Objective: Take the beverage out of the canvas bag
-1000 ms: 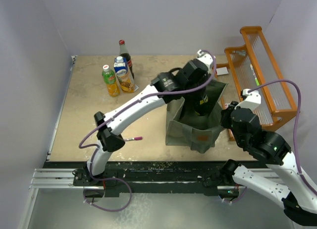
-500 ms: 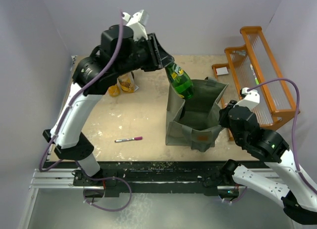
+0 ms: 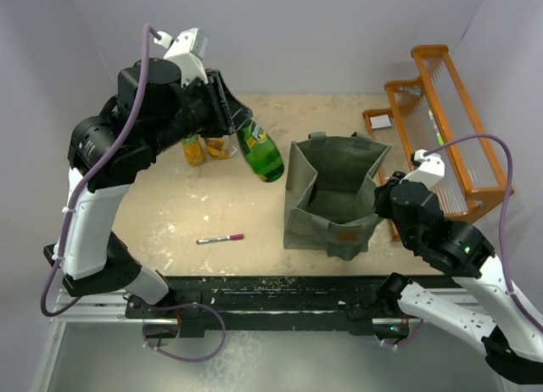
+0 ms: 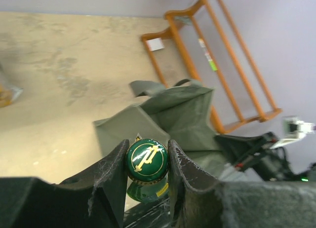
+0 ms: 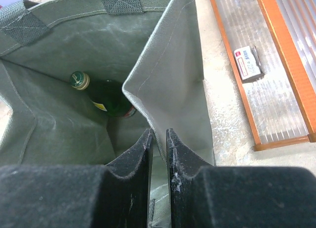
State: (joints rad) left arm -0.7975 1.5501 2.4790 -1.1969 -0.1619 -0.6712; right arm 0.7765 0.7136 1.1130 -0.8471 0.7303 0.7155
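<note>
Green bottle (image 3: 261,154) is held clear of the canvas bag (image 3: 299,197), in the air over the worktop (image 3: 170,214), just left of the bag's left wall. It is hung tilted, with the base toward the bag and the neck up toward the left arm. Left hand (image 4: 146,156) is clamped on the bottle's top. In the left wrist view the green cap with its gold emblem is gripped between both fingers (image 4: 112,164). Right hand (image 5: 158,135) is closed to a narrow slit, and the bag's right-side fabric wall is pinched between the fingertips at the rim. Bag is stood upright and open on the worktop, with the tan label patch on the near face. A second dark bottle (image 5: 106,97) with a gold cap is seen lying at the bottom of the bag. Orange wooden rack (image 3: 445,120) is set to the right of the bag, with a small white box (image 5: 248,62) on its ribbed panel. Pink marker (image 3: 221,238) is laid on the worktop left of the bag. Juice bottle (image 3: 193,150) and a carton-like pack (image 3: 217,144) are partly hidden behind the left arm at the back.
</note>
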